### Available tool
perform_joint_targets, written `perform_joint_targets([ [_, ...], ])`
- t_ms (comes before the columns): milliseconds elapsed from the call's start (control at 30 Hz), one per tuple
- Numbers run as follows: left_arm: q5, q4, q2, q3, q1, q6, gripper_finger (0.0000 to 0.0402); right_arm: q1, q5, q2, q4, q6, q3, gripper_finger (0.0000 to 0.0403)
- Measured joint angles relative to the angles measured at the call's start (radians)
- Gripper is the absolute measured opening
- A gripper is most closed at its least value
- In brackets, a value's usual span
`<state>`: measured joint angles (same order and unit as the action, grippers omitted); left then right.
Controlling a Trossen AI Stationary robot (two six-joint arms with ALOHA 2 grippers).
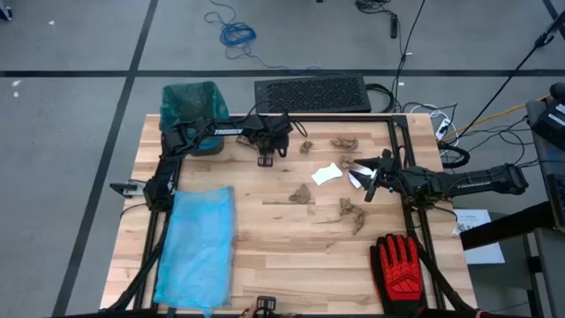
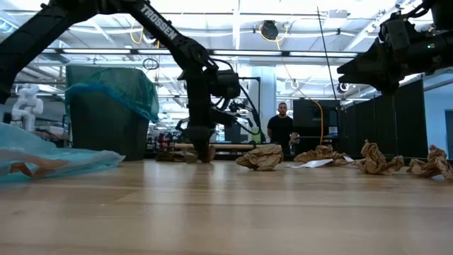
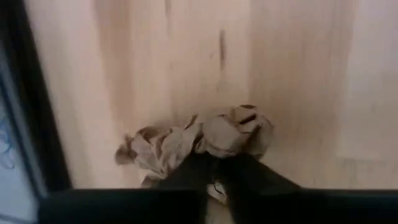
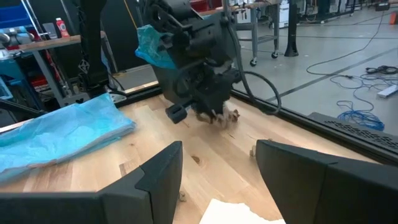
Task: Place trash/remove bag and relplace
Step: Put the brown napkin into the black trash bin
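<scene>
My left gripper (image 1: 293, 142) reaches down at the table's far middle, shut on a crumpled brown paper scrap (image 3: 199, 140), one piece of the trash. More brown scraps (image 1: 301, 194) (image 1: 351, 211) (image 1: 344, 141) and two white pieces (image 1: 327, 174) (image 1: 357, 179) lie loose on the wood. My right gripper (image 4: 217, 168) hovers open above the white pieces at the right, touching nothing. The bin (image 1: 191, 112), lined with a bluish bag, stands at the far left corner. A spare light-blue bag (image 1: 199, 247) lies flat at the near left. My left gripper pinches the brown scrap's crumpled middle (image 3: 214, 149) between its two fingers (image 3: 189, 174). The fingers come steeply from above, slanting toward the table's left. The scrap bulges out on both sides of them and rests on the table.
A red-and-black glove (image 1: 402, 269) lies at the near right corner. A black frame rail (image 1: 415, 168) runs along the table's edges. A dark mat (image 1: 312, 93) lies on the floor beyond the far edge. A person (image 2: 283, 131) stands far off in the room.
</scene>
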<state>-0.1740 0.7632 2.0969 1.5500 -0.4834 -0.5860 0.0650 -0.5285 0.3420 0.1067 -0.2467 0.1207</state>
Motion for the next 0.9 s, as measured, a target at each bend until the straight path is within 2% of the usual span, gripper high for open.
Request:
perform_joint_targets([
  [167, -0.052, 0.080, -0.101, 0.051, 0.008, 0.004, 0.0004, 0.000, 0.007, 0.002, 0.068, 0.027, 0.000, 0.0195],
  [267, -0.071, 0.135, -0.189, 0.084, 0.015, 0.047, 0.0003, 0.000, 0.010, 0.013, 0.174, 0.086, 0.000, 0.0171],
  [400, -0.079, 0.188, -0.354, 0.124, 0.010, 0.177, 0.0002, 0.000, 0.007, 0.039, 0.339, 0.191, 0.000, 0.0106],
  [500, -0.148, 0.236, -0.474, 0.129, -0.001, 0.272, 0.0001, -0.012, 0.005, 0.066, 0.451, 0.243, 0.004, 0.0041],
  [567, -0.249, 0.281, -0.544, 0.129, -0.009, 0.321, 0.0001, -0.022, 0.004, 0.089, 0.451, 0.256, 0.034, 0.0011],
  [667, -0.361, 0.369, -0.630, 0.129, -0.028, 0.406, 0.0001, -0.040, 0.013, 0.151, 0.398, 0.249, 0.101, 0.0009],
  [767, -0.374, 0.486, -0.668, 0.129, -0.068, 0.503, 0.0001, -0.063, 0.048, 0.241, 0.331, 0.236, 0.184, 0.0004],
  [900, -0.378, 0.599, -0.658, 0.128, -0.151, 0.579, 0.0000, -0.097, 0.065, 0.380, 0.264, 0.235, 0.294, 0.0002],
])
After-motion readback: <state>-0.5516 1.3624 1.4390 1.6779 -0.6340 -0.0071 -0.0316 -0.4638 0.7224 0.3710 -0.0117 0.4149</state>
